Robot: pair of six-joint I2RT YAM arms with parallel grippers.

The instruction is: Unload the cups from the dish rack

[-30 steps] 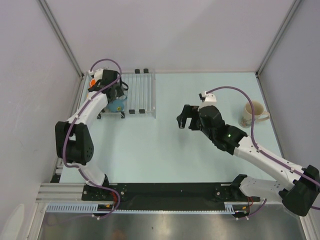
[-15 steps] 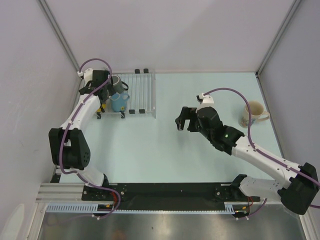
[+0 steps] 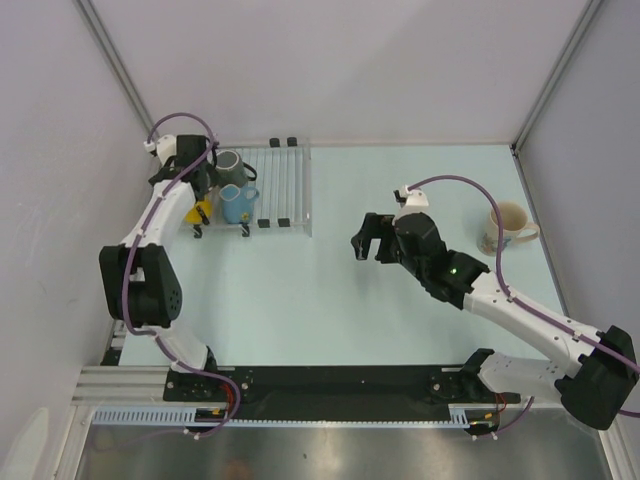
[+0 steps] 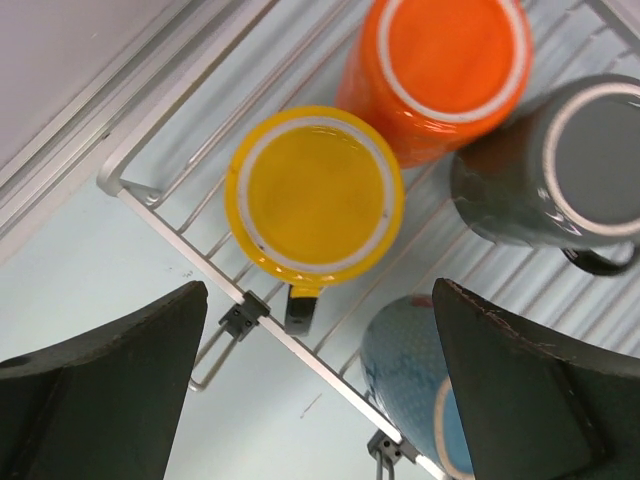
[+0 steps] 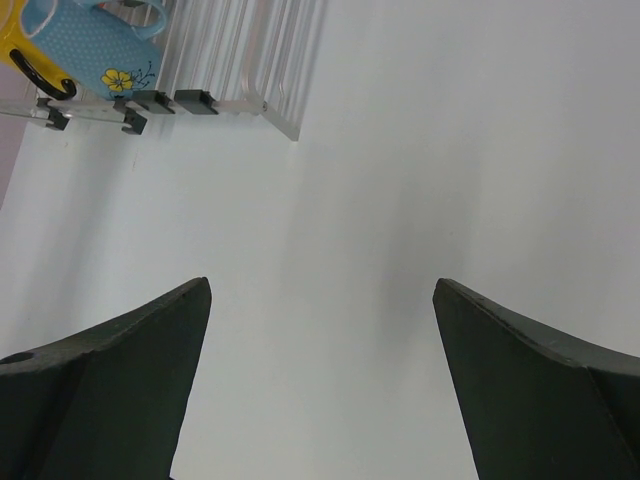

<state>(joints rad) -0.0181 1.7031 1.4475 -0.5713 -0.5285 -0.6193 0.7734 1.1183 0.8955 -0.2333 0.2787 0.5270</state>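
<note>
Orange mug (image 4: 447, 62) touches yellow mug (image 4: 315, 195); blue mug (image 4: 403, 348) just beside.

- Top view: high at the near edge, looking down on the whole worktop (image 3: 300, 290).
- Left wrist: close, slanting down on the rack (image 4: 170, 242).
- Right wrist: farther off, sharing the rack's blue cup (image 5: 95, 45).

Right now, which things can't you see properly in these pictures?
- Orange mug: top view, the left arm hides it; left wrist view, top edge cuts it off.
- Blue mug: left wrist view, partly behind a gripper finger; right wrist view, cut by the top edge.
- Yellow mug: right wrist view, only a sliver at the left edge.
- Cream mug: top view only, too small for details.
</note>
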